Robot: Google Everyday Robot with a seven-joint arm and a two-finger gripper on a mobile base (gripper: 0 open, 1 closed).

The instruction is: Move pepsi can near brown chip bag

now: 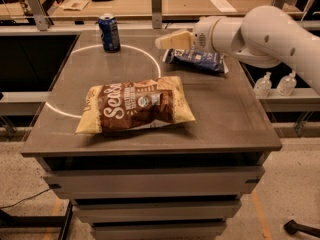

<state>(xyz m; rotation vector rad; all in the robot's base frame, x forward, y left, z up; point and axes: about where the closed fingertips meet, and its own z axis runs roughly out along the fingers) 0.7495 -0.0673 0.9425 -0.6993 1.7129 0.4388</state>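
Pepsi can (pixel 109 32): upright at the far edge of the desk (pixel 235 119), ahead of the gripper (pixel 165 41) along the line in which it points, well apart from it and not touched. A rigid, thin-walled metal cylinder. It is judged light, more so if emptied, and smooth enough to slip in a loose hold. A hard squeeze could dent it, and a push high on the body could tip it. The best hold is judged to be across the middle of the body, from the side, with the can kept upright.

Brown chip bag (pixel 135 105): lying flat on the desk, on the camera side of the gripper and lower in view. It is well apart from the can. Soft and puffy, it would shift if nudged.

Blue chip bag (pixel 195 60): lying just beneath and behind the gripper.

Gripper: held above the desk at about the can's height, empty. Whether it is wide or narrow cannot be told here. The approach is judged to be under way, the grasp not yet made.
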